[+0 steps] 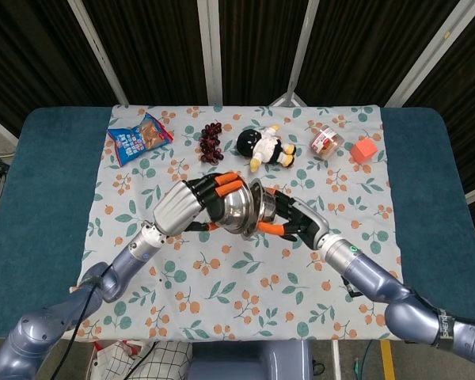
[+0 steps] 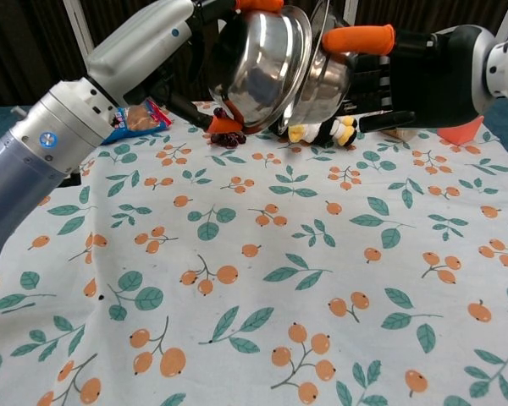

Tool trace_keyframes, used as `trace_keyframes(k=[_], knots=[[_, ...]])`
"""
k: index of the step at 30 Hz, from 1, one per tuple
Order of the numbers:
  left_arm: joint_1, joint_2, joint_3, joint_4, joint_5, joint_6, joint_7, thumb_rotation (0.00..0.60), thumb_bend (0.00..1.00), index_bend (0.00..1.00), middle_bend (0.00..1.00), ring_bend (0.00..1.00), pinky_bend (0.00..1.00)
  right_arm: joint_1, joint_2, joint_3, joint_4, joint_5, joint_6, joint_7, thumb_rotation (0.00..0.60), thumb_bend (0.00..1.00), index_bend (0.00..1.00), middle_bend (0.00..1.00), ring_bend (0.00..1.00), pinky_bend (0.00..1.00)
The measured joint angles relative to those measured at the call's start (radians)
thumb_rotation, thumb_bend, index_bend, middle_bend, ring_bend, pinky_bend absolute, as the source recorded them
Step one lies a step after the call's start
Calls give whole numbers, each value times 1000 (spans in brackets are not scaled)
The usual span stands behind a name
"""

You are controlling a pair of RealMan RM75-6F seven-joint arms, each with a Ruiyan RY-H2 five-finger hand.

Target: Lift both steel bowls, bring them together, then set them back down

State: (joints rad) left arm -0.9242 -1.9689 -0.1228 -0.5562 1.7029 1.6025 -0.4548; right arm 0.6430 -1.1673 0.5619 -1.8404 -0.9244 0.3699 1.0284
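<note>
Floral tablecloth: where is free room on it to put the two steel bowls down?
The floral tablecloth is bare across its whole near half, below the raised steel bowls, and along its left and right sides. The far edge is crowded: blue snack bag, dark grape bunch, black-and-white penguin plush, small jar, orange cube.

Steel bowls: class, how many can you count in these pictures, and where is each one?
2. One steel bowl is held up above the tablecloth by the left hand; the other steel bowl is in the right hand, pressed against the first.
</note>
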Motion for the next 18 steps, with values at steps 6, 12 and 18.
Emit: trace_keyframes(k=[6, 12, 18], knots=[[10, 26, 4, -31, 5, 43, 1, 600, 431, 555, 731, 553, 658, -15, 2, 24, 42, -2, -31, 13, 600, 346, 820, 741, 782, 986], [3, 38, 6, -65, 13, 59, 16, 600, 431, 555, 731, 554, 658, -27, -8, 49, 75, -4, -68, 33, 600, 351, 820, 741, 782, 986], [-15, 18, 11, -64, 13, 21, 30, 600, 431, 555, 731, 554, 658, -34, -23, 72, 48, -17, -98, 36, 600, 353, 820, 741, 782, 986]])
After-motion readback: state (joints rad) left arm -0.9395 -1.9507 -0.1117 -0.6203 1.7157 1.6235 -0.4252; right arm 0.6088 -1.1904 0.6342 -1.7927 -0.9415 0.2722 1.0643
